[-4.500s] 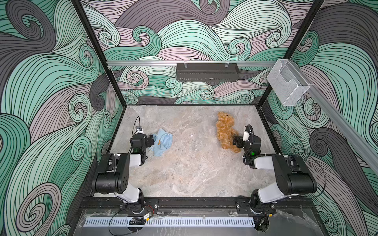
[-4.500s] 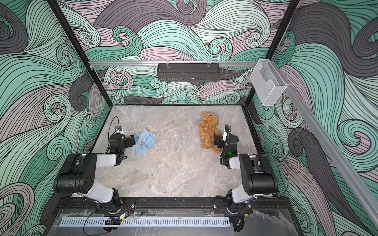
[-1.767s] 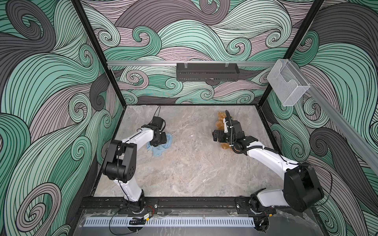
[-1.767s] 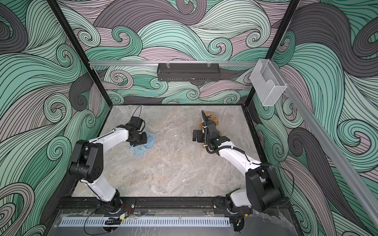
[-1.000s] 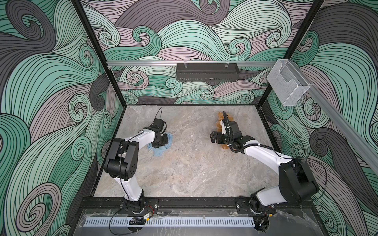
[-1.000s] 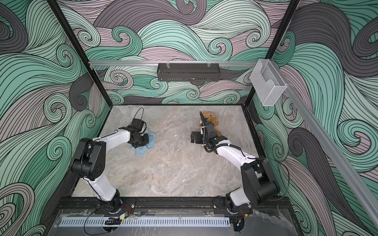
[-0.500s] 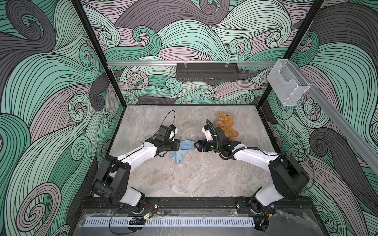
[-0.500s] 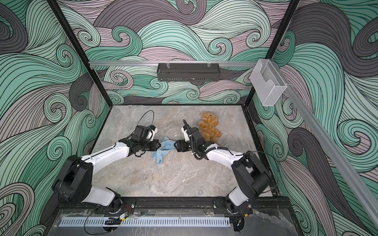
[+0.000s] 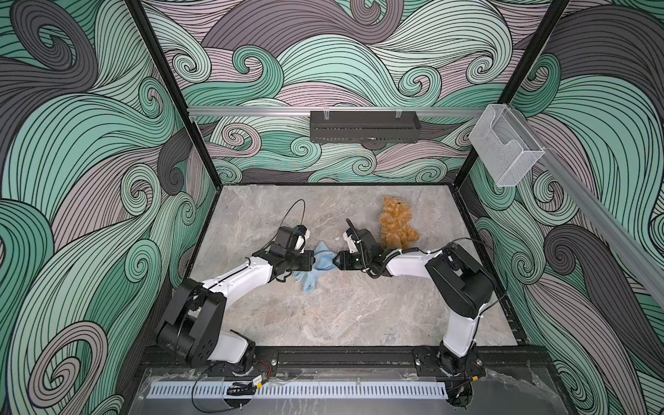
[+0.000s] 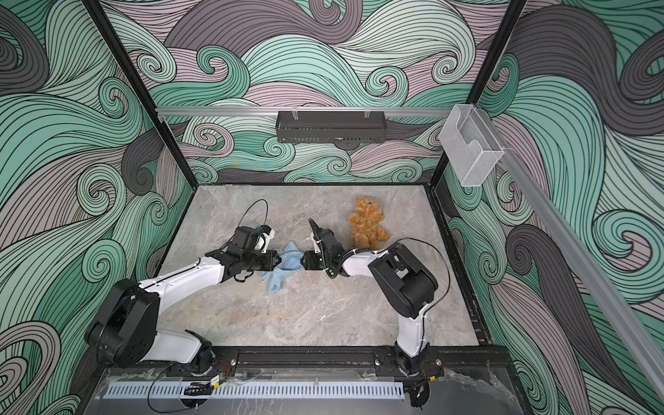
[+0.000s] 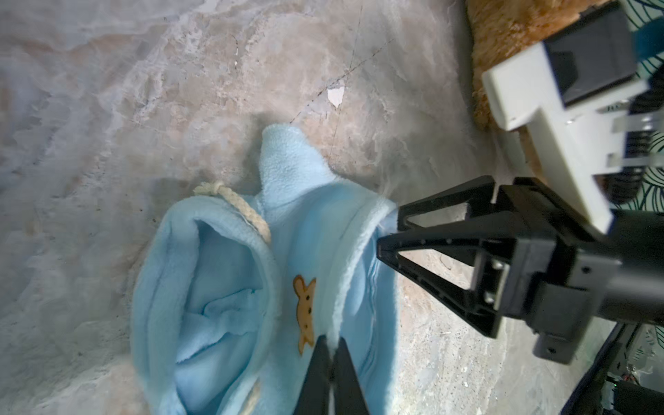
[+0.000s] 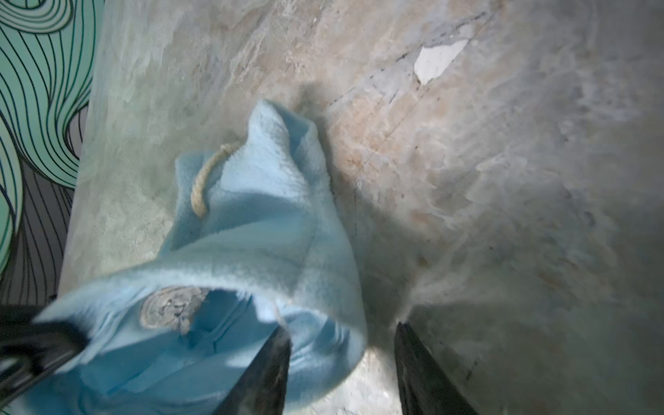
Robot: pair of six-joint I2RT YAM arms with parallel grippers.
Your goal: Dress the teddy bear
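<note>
The teddy bear [image 9: 397, 224] [image 10: 368, 222] lies on its back at the back right of the marble floor, untouched; a patch of its fur [image 11: 503, 36] shows in the left wrist view. The light blue shirt [image 9: 319, 266] [image 10: 284, 267] [image 11: 233, 273] [image 12: 258, 244] lies bunched between both grippers near the middle. My left gripper [image 9: 312, 260] [image 10: 276, 260] [image 11: 332, 341] is shut on the shirt's white-edged hem beside the bear patch. My right gripper [image 9: 336, 258] [image 10: 303, 260] [image 12: 341, 332] [image 11: 388, 230] stands open, with the opposite edge of the shirt between its fingers.
A white chip [image 11: 336, 96] [image 12: 436, 59] marks the floor behind the shirt. A black box [image 9: 363, 125] hangs on the back wall and a white wire-mesh bin [image 9: 505, 149] on the right rail. Patterned walls close in three sides.
My left gripper has dragged the shirt from the left side to the middle. My right gripper has left the bear, come to the shirt, and its jaws have narrowed around the shirt's edge.
</note>
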